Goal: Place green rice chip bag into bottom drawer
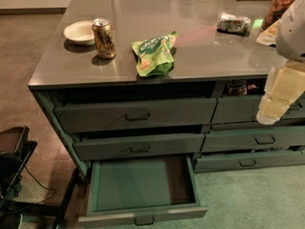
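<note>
The green rice chip bag lies on the grey countertop near its front edge, lime green with white lettering. The bottom drawer of the left stack is pulled wide open, showing its teal-green inside with nothing in it; its dark front and loop handle are at the lower frame edge. My gripper hangs at the right edge of the view, cream-coloured, pointing down in front of the right-hand drawers. It is well to the right of the bag and holds nothing that I can see.
A soda can and a white bowl stand left of the bag. A small dark silvery packet lies at the back right, near a jar. Two upper left drawers stand slightly ajar. Dark equipment with cables sits on the floor at left.
</note>
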Robot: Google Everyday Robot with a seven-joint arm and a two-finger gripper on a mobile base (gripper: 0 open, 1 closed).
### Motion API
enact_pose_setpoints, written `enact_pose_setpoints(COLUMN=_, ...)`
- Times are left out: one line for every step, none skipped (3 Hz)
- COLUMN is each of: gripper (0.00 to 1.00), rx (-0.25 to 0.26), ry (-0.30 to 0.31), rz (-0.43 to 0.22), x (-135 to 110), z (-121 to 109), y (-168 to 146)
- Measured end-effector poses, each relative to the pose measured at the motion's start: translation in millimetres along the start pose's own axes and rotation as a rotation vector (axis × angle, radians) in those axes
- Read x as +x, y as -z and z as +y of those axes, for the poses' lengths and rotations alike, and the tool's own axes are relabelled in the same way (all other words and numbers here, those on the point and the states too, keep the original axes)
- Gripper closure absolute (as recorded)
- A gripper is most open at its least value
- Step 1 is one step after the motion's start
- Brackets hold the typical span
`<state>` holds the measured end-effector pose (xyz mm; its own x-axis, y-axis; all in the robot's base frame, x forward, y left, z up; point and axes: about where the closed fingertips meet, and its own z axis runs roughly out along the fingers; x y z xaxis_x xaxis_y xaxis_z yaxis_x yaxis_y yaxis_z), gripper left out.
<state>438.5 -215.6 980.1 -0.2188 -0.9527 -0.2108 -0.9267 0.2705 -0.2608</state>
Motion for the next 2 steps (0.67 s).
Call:
enact_pose_setpoints(gripper=0.0, rx=0.0, ry=0.0, rz=0.0, x=0, z=0, y=0)
enact_pose_setpoints(gripper=0.0, rx=0.067, ry=0.052, rz=-0.028, x=-7, z=-11, y=-2)
